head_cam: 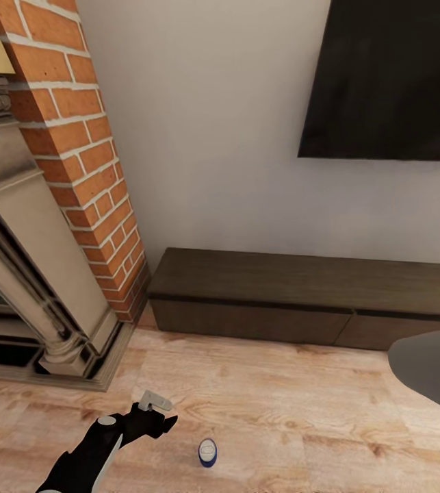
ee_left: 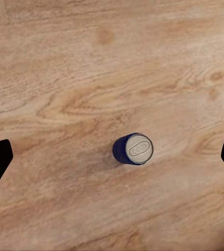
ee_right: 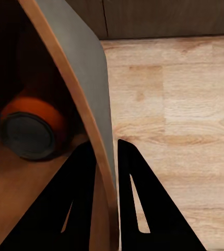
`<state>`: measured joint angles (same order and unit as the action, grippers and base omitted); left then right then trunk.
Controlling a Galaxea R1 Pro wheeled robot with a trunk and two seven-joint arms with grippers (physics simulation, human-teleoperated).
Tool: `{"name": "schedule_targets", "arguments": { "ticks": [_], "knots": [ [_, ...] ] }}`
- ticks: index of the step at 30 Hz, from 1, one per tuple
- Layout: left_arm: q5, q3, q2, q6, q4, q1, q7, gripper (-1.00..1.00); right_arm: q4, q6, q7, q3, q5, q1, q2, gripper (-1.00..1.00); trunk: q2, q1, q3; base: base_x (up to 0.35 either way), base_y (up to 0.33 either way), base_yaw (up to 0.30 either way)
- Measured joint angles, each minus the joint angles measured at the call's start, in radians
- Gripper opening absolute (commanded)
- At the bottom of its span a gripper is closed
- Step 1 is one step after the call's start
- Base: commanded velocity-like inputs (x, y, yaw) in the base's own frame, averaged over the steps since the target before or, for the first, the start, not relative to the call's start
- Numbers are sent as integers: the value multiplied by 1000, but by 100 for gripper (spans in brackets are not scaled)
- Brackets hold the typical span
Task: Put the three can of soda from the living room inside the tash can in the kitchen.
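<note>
inside, bin (ee_right: pixel 85 78) holds orange can (ee_right: pixel 36 125); right pincer (ee_right: pixel 107 157) clamps rim; left pincer (ee_left: pixel 112 157) wide, empty.

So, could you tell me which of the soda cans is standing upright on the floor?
The blue can, upright on the wood floor under the left gripper; the orange can lies inside the bin.

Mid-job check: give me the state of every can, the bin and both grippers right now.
blue can: upright on the wood floor, ungripped
orange can: lying on its side inside the bin
bin: held off the floor, wall clamped by the right gripper
left gripper: open, above the blue can
right gripper: shut on the bin wall
</note>
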<state>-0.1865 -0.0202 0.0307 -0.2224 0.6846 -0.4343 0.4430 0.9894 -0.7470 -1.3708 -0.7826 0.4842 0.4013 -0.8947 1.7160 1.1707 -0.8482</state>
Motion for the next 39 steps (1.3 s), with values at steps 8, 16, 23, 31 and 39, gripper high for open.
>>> {"name": "schedule_targets", "arguments": {
  "ticks": [8, 16, 23, 31, 39],
  "knots": [
    [-2, 1, -1, -6, -2, 0, 2, 100, 2, -37, -5, 1, 1, -1, -16, -100, 42, 23, -31, 2, 0, 0],
    [-4, 0, -2, -6, -3, 0, 6, 100, 37, -55, -5, 10, 0, -1, -19, -100, 98, 54, -69, 0, 0, 0],
    [-5, -1, -4, -2, -4, 0, 10, 100, 77, -106, -6, 21, 1, 0, -40, -100, 147, 80, -102, 0, 0, 0],
    [-7, -1, -5, 1, -4, 0, 11, 100, 80, -111, -7, 22, -4, -2, -65, -100, 203, 111, -139, 0, 0, 0],
    [-7, -1, -8, 1, -5, 0, 11, 100, 80, -112, -7, 23, -5, -2, -69, -100, 259, 142, -177, 0, 0, 0]
  ]
}}
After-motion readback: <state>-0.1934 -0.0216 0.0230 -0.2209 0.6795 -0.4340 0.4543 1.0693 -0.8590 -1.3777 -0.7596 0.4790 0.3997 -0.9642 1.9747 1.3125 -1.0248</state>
